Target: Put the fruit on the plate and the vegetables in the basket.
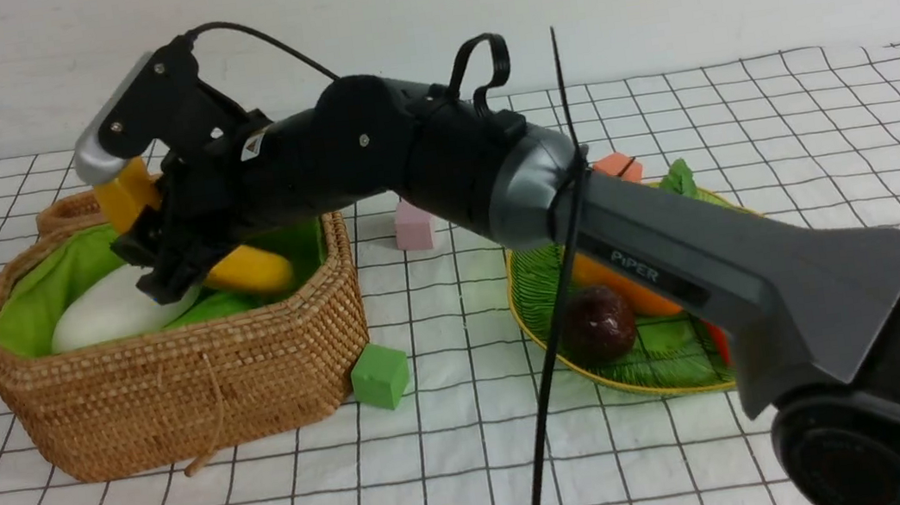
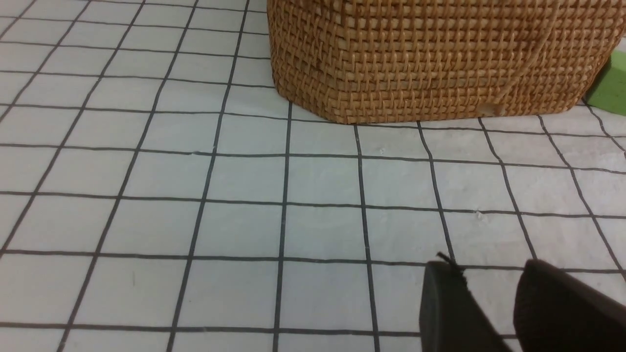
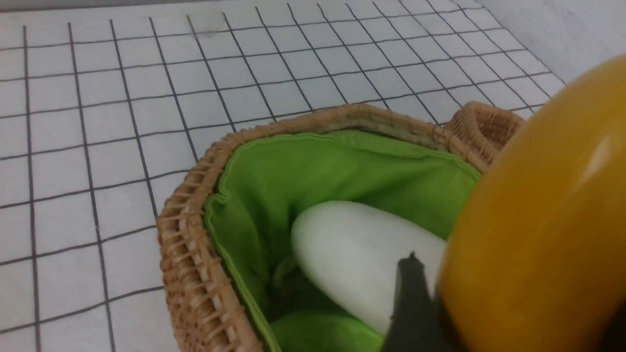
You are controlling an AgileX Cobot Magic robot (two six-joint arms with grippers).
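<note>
Glossy orange-yellow plastic marks the banana [image 1: 248, 270], 1 oblong toy piece lying slantwise across the right gripper [image 1: 169, 263], its lower end inside the basket [image 1: 168, 359] above the green lining and its upper end raised over the far rim. It lies close by the white radish [image 1: 110, 310] on the lining. In the right wrist view 1 dark finger sits against the banana's side, but whether the claw clamps the piece or merely flanks it cannot be told. The banana is fruit, so by my reading it belongs on the plate [image 1: 540, 275], where the dark purple-brown ball [image 1: 597, 323] already rests. Recommended handling: grip across the narrow middle, since the skin looks slick and rounded; lift clear of the wicker rim before traversing; avoid dragging the radish; set down on a bare ribbed area beside the ball. The left gripper [image 2: 489, 274] hovers low over the checked cloth well in front of the basket wall, fingers slightly apart, holding nothing.
</note>
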